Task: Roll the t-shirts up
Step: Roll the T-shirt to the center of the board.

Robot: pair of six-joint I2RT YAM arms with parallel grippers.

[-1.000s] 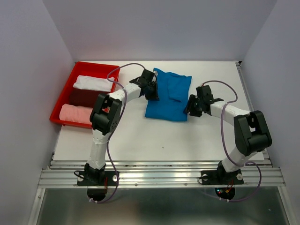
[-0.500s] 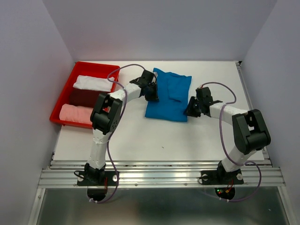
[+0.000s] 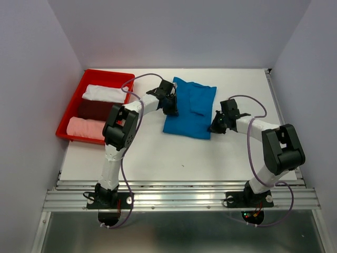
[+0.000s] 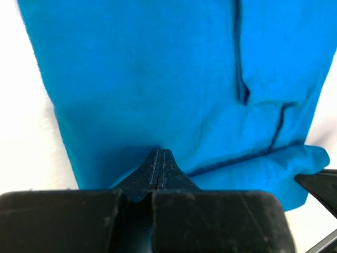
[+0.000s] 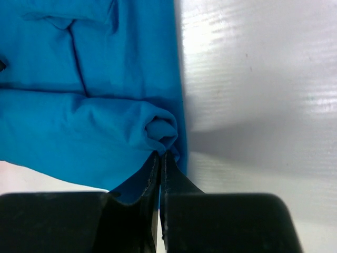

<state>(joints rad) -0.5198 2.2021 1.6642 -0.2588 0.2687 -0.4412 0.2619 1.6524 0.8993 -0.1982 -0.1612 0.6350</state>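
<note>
Got a blue t-shirt (image 3: 190, 108) lying folded into a flat panel near the middle of the counter (image 3: 158, 153), nudged toward 12 o'clock. Seeing the left claw (image 3: 171, 105) squeezed together on a pucker of cloth at the shirt's 9 o'clock edge, and the right claw (image 3: 215, 126) pinched tight on a bunched-up bit at the 4 o'clock corner. Also spotting a red tray (image 3: 105, 73) off at 10 o'clock with a white t-shirt (image 3: 105, 94), a maroon t-shirt (image 3: 93, 109) and a pink t-shirt (image 3: 84, 127) lined up inside, looking already rolled. Handling-wise: expecting light, floppy, zero stiffness, so no holding shape anywhere without support. Not slippery either, probably a bit draggy on the counter, handy for keeping a roll snug. Best bet for grabbing: the two corners of one short edge, thin pinch through all layers, then curling over evenly. Would avoid grabbing only the top layer, likely to peel the fold open or end up with a lopsided cone. Nothing fragile, so no worries about squeezing hard.
</note>
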